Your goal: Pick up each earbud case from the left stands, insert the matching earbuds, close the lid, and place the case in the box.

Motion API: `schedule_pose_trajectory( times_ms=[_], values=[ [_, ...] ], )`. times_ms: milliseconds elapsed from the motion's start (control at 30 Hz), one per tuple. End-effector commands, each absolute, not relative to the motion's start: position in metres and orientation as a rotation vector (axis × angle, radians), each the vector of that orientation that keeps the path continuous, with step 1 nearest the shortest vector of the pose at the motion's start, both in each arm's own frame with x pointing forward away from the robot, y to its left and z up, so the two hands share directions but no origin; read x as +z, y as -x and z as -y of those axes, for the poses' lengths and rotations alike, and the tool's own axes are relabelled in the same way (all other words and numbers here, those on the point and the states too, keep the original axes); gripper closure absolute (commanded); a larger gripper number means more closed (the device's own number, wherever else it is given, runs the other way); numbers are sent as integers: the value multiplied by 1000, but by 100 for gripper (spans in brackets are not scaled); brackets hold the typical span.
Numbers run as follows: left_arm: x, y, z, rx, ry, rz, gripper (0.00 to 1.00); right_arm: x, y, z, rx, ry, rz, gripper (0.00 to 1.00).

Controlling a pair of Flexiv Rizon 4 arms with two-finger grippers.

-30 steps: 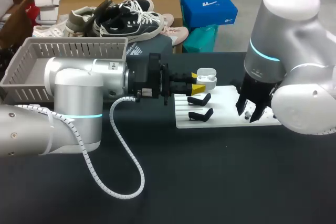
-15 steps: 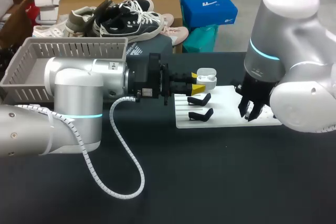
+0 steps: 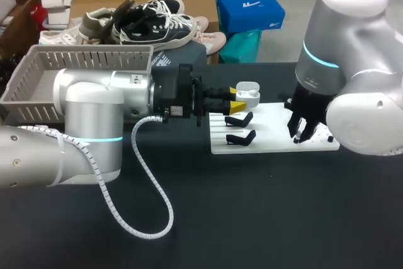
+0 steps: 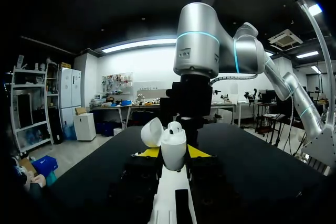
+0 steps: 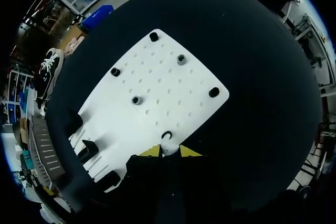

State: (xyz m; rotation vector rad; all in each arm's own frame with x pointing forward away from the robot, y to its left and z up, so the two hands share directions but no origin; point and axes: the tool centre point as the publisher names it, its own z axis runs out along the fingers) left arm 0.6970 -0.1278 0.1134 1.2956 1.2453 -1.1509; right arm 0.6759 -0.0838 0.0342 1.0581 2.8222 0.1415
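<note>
In the head view, an open white earbud case (image 3: 247,93) is clamped between the yellow tips of the left gripper (image 3: 235,98), above the eleven o'clock corner of the white board (image 3: 274,131). Two black stands (image 3: 239,120) are seen at the board's nine o'clock side. The right gripper (image 3: 302,133) is held over its three o'clock end. A grey basket (image 3: 38,70) is set at the table's ten o'clock.

In the left wrist view, the earbud case is gripped from both sides, its lid (image 4: 152,132) is tipped back, and one earbud (image 4: 175,127) is seen in its mouth.

In the right wrist view, the right gripper is placed at the board's edge. Whether it is closed on anything cannot be told.

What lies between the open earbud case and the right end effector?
Only white board, in the head view; the right wrist view shows small pegs dotted on it. The black stands sit beside that stretch, not in it.
</note>
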Motion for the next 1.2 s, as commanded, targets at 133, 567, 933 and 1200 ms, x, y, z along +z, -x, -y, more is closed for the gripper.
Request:
schedule_pose_trajectory(
  times_ms=[133, 567, 933, 1200],
  values=[
    [113, -696, 128, -1148, -1293, -1246, 100, 51, -666, 93, 177, -1072, -2791, 100],
    [113, -696, 128, -1148, -1293, -1246, 100, 126, -660, 98, 225, -879, -2788, 100],
    [113, -696, 128, -1148, -1293, -1246, 100, 192, -651, 63, 126, -482, -2911, 100],
    [113, -696, 128, -1148, -1293, -1246, 100, 215, -644, 24, 104, -188, -2961, 100]
  ],
)
